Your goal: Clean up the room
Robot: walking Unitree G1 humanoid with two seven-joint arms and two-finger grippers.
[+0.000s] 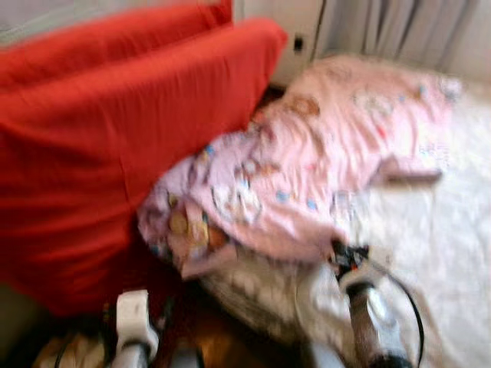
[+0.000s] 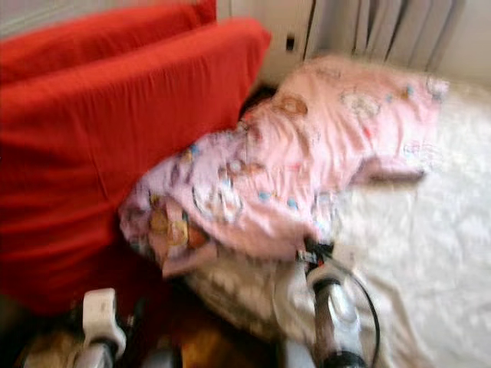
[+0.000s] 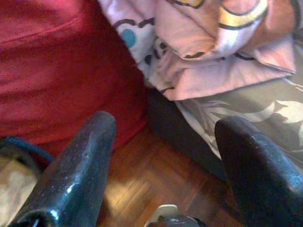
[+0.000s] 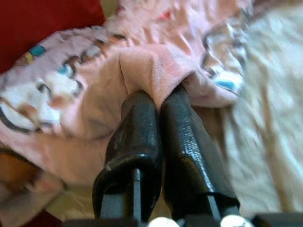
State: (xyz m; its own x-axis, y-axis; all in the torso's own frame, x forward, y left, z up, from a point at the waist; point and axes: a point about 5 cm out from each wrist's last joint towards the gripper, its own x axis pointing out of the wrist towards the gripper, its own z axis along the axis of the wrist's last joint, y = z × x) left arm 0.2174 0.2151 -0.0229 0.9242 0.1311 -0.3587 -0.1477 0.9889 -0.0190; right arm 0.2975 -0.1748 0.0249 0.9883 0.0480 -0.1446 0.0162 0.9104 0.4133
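Note:
A crumpled pink blanket [image 1: 307,161] with cartoon prints lies across the white bed [image 1: 453,253], its near corner hanging over the bed's edge. My right gripper [image 4: 158,97] is shut on a fold of the pink blanket [image 4: 156,66] at its near edge; the right arm [image 1: 368,307] rises from below. Low by the bed's side, my left gripper [image 3: 163,125] is open above the wooden floor [image 3: 156,175], with nothing between its fingers [image 3: 80,165]. The blanket's corner [image 3: 213,52] hangs just beyond it. The eye views are blurred.
Two big red cushions [image 1: 100,146] lean at the left against the bed, touching the blanket. A white wall and grey curtains [image 1: 414,31] stand behind the bed. The bed's patterned cover [image 3: 246,109] ends above the floor near the left gripper.

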